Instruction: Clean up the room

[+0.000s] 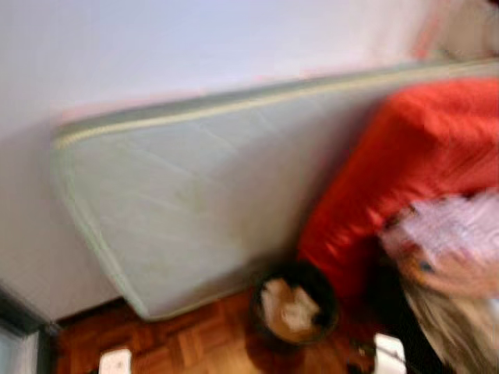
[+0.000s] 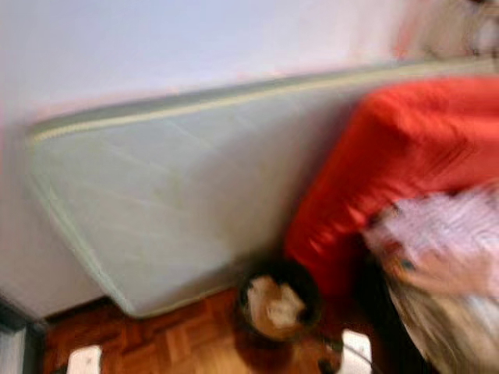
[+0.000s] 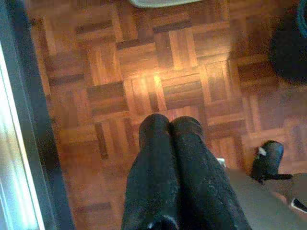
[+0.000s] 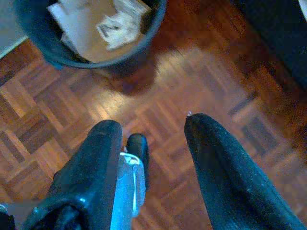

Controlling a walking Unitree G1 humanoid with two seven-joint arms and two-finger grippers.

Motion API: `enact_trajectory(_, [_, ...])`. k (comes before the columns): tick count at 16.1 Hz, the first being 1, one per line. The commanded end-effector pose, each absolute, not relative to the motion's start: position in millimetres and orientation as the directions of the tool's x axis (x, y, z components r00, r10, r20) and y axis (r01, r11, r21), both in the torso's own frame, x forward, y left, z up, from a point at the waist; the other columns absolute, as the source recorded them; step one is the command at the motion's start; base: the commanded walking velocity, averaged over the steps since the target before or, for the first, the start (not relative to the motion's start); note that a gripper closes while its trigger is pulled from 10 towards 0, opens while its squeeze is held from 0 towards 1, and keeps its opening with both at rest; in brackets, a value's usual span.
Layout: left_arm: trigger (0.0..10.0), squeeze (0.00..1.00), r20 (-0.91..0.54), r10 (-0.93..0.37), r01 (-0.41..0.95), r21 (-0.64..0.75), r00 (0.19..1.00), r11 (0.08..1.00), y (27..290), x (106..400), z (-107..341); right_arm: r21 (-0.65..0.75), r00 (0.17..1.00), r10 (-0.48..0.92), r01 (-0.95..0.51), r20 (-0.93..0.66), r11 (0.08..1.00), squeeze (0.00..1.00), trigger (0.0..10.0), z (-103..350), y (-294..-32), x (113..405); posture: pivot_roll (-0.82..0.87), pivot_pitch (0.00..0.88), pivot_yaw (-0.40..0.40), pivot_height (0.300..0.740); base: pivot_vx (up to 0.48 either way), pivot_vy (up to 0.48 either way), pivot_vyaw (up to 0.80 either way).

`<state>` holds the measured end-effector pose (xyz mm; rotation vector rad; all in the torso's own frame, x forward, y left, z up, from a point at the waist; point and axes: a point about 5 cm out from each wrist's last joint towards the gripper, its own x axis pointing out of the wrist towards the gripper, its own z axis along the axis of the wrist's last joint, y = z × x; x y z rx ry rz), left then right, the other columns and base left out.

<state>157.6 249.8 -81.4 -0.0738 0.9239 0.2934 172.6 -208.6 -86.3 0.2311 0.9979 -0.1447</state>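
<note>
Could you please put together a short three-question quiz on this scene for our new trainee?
1. True or false: the left gripper has its fingers pressed together over the wooden floor.
2. What does the dark bin hold? A) crumpled paper B) water C) shoes
3. Fill in: the pale mattress leans against the ____.

Key: 1 true. 2 A: crumpled paper lies inside, seen beyond the open right gripper. 3 wall; a red cover lies beside the mattress.

Pale mattress (image 1: 195, 202) against white wall (image 1: 195, 47), on parquet floor (image 3: 158, 86).
</note>
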Motion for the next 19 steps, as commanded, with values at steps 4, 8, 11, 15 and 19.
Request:
enact_trajectory(4, [10.0, 0.0, -0.808, 0.2, -0.275, 0.049, 0.554, 0.96, 245, 154, -84, 0.108, 0.534, -0.033, 0.232, -0.845, 0.967, 0.0, 10.0, -85, -216, 172, 0.04, 0.0, -0.027, 0.74, 0.0, 0.0, -0.79])
enact_trajectory(8, [10.0, 0.0, -0.806, 0.189, -0.261, 0.045, 0.56, 0.964, 239, 159, -84, 0.103, 0.532, -0.035, 0.228, -0.846, 0.968, 0.0, 10.0, -85, -217, 171, 0.05, 0.0, -0.031, 0.74, 0.0, 0.0, -0.79])
enact_trajectory(11, [10.0, 0.0, -0.806, 0.188, -0.257, 0.046, 0.561, 0.965, 239, 159, -84, 0.109, 0.533, -0.031, 0.23, -0.846, 0.967, 0.0, 10.0, -86, -216, 170, 0.05, 0.0, -0.029, 0.74, 0.0, 0.0, -0.79])
enact_trajectory(15, [10.0, 0.0, -0.801, 0.191, -0.25, 0.054, 0.567, 0.967, 242, 160, -83, 0.116, 0.537, -0.039, 0.251, -0.843, 0.961, 0.0, 10.0, -86, -214, 170, 0.05, 0.0, -0.018, 0.74, 0.0, 0.0, -0.59])
enact_trajectory(19, [10.0, 0.0, -0.783, 0.182, -0.227, 0.054, 0.595, 0.972, 240, 170, -79, 0.129, 0.549, -0.041, 0.268, -0.835, 0.955, 0.0, 10.0, -86, -213, 171, 0.05, 0.0, -0.016, 0.74, 0.0, -0.063, 0.0])
